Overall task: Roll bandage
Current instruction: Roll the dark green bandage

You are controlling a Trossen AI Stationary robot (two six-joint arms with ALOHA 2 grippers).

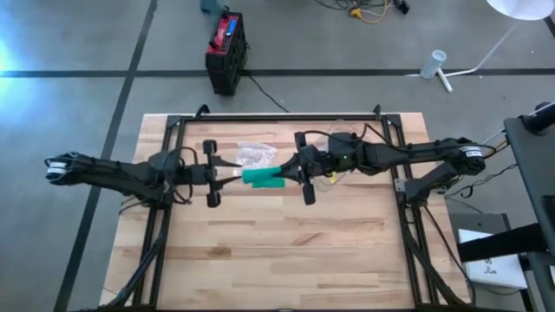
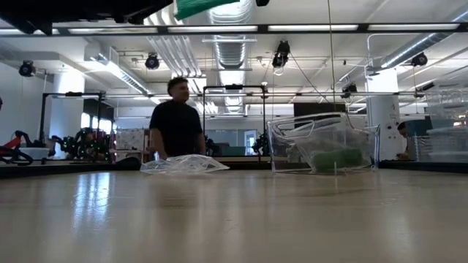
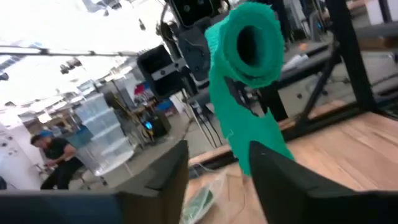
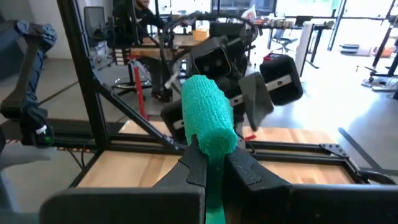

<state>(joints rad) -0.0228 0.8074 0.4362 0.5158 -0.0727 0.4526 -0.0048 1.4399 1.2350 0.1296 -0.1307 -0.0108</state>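
The left pincer (image 1: 227, 173) is held open above the table (image 1: 277, 251), its fingers (image 3: 283, 180) spread just short of the bandage's hanging tail. A clear plastic bag (image 1: 253, 154) lies just behind. The green bandage (image 1: 263, 178) is held in mid-air between the arms, clamped by the closed right pincer (image 1: 282, 169).

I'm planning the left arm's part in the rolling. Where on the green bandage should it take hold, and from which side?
Probably the loose tail hanging below the roll, approached from the left arm's own side. The green bandage is clamped at its rolled part by the right gripper, held above the table. The flat tail hangs toward the open left gripper, thin enough to pinch.
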